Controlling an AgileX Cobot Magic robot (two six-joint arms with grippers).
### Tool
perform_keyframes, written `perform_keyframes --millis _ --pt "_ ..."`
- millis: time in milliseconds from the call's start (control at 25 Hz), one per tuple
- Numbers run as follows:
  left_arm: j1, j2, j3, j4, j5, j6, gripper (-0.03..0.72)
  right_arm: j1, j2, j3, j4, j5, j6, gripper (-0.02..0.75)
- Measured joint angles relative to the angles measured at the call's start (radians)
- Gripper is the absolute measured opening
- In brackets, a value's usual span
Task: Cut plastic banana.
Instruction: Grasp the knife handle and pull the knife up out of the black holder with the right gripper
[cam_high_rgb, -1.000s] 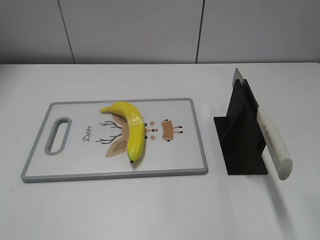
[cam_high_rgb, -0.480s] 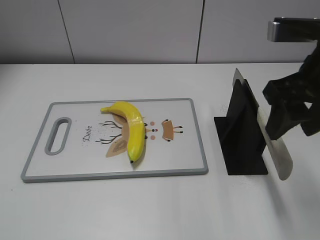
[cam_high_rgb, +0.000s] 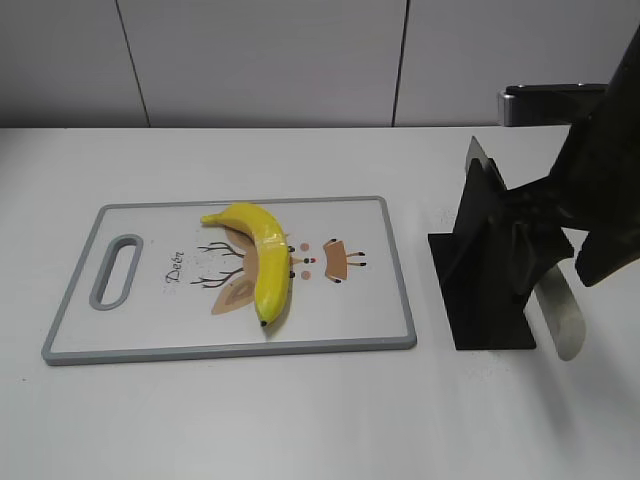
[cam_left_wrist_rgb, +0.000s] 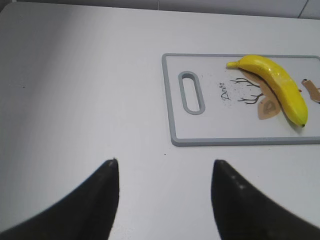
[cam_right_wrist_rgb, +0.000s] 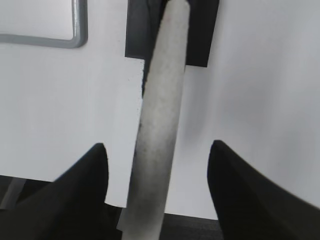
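While our right gripper (cam_right_wrist_rgb: 157, 170) hangs with its fingers (cam_right_wrist_rgb: 80, 185) spread wide, the pale knife handle (cam_right_wrist_rgb: 159, 115) runs straight up the gap between them, and neither finger touches it in the right wrist view. We have nothing gripped on this side. From the exterior camera, our right arm (cam_high_rgb: 590, 200) fills the right edge of the scene, its dark bulk covering most of the handle, so only the rounded pale end (cam_high_rgb: 562, 318) peeks out below. The knife sits slanted in its black stand (cam_high_rgb: 487, 270), with the blade tip (cam_high_rgb: 476, 150) poking out above the top.

Over on the left, our left gripper (cam_left_wrist_rgb: 165, 200) floats above bare white table (cam_left_wrist_rgb: 75, 100), fingers (cam_left_wrist_rgb: 95, 200) parted wide and empty too. It sits well apart from the action, near the handle end of the cutting board (cam_left_wrist_rgb: 172, 100).

Further out, the plastic banana (cam_high_rgb: 262, 262) lies on that grey-rimmed white board (cam_high_rgb: 380, 300), roughly at its middle, curving from one dark tip at the back down to the other near the front edge. It rests right across the tan deer print (cam_high_rgb: 235, 290), partly hiding it. Board and knife stand lie side by side on the table, near each other but not touching.
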Motion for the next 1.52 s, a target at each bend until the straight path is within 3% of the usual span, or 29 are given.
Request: perform_keyframes --millis 400,600,720,1360,1520 --pt "0.000 0.000 0.000 0.000 0.000 0.000 0.552 0.000 0.055 0.000 0.003 -0.017 0.004 0.472" --pt "0.000 0.000 0.000 0.000 0.000 0.000 0.552 0.000 0.056 0.000 0.007 -0.001 0.006 0.364" --pt "0.000 0.000 0.000 0.000 0.000 0.000 0.552 0.000 0.056 0.000 0.008 0.002 0.006 0.337" --pt "0.000 0.000 0.000 0.000 0.000 0.000 0.552 0.000 0.079 -0.004 0.017 -0.014 0.007 0.324" --pt "0.000 0.000 0.000 0.000 0.000 0.000 0.552 0.000 0.079 -0.004 0.022 0.004 0.011 0.212"
